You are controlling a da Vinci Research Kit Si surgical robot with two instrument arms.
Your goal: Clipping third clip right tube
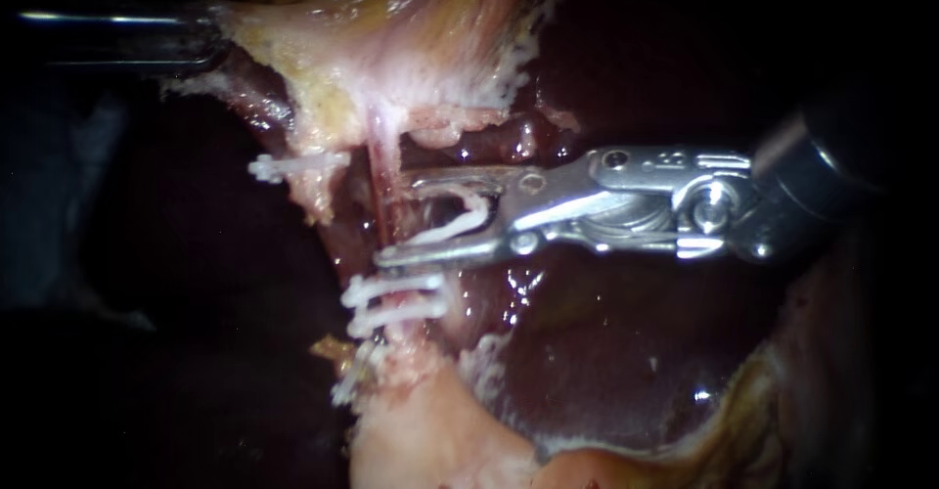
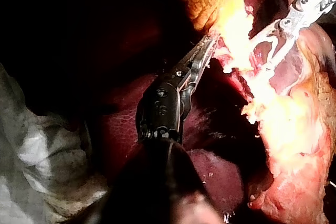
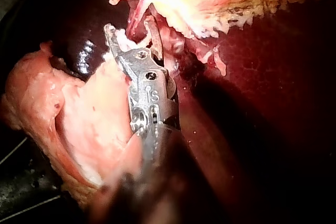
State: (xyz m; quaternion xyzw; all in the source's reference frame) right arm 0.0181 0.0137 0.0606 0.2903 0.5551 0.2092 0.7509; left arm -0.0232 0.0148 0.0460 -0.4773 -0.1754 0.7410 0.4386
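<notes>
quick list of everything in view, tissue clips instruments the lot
liver: one, dark red-brown, behind and below the tube
pale tissue: two masses, yellow-pink, one below the tube and one above it, stretched toward the left instrument
tube: one, pink, running from the pale tissue down between the right instrument's jaws
clips on the tube: two, white, stacked just below those jaws
separate clips: two, white, one on the tissue edge left of the tube, one at the lower left below the stacked clips
loaded clip: one, white, open, seated between the jaws
cloth: one, grey-white, beside the left instrument's shaft
left instrument: one, dark shaft, tip in the pale tissue
right instrument: one, silver, jaws apart around the tube, holding the loaded clip
</notes>
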